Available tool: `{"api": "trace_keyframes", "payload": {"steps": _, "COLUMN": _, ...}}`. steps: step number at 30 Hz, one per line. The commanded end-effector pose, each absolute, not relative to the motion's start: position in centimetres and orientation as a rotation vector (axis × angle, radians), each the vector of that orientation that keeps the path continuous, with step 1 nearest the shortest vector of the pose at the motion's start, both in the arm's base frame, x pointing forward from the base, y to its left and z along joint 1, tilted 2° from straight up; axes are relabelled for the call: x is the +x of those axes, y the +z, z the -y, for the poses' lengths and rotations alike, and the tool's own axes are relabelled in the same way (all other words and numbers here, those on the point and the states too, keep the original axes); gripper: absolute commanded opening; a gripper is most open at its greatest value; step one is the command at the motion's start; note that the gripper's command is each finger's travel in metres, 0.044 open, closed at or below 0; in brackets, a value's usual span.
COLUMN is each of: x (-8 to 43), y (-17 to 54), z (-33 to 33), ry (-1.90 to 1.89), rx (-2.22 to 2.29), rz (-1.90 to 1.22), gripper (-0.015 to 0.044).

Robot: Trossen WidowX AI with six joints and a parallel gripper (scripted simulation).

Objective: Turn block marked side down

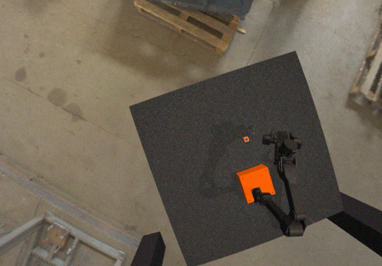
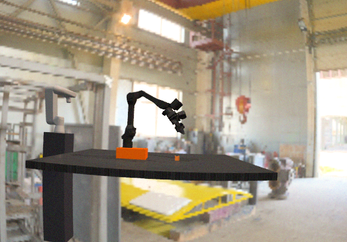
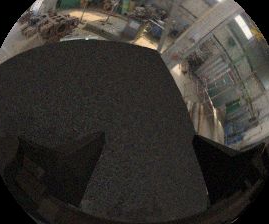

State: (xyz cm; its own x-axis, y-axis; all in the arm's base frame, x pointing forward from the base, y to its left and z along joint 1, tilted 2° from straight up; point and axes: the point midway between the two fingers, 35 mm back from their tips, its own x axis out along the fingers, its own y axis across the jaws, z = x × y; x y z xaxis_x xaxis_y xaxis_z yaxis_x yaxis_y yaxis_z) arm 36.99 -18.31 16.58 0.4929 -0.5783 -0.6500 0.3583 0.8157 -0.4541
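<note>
The small orange block rests on the dark table. In the top view its upper face shows a dark centre inside a pale and orange border; this looks like the marked side facing up. My gripper is open with nothing between its fingers. It hangs well above the table, tilted downward, and is to the right of the block in the top view. The block does not show in the wrist view, which shows dark table surface between and beyond the fingers.
A large orange box sits under my arm's base, near the block. My arm bends out from it. In the exterior view a grey stand on a black pillar is at the left.
</note>
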Motion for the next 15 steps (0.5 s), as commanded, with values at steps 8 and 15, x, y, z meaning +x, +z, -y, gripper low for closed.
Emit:
{"api": "trace_keyframes", "payload": {"steps": 8, "x": 37.1, "y": 7.4, "z": 6.2, "ry": -0.014, "rx": -0.042, "rz": -1.474, "gripper": 0.0440}}
{"api": "trace_keyframes", "payload": {"steps": 15, "x": 36.4, "y": 6.8, "z": 5.0, "ry": 0.037, "rx": -0.006, "rz": -1.545, "gripper": 0.0440}}
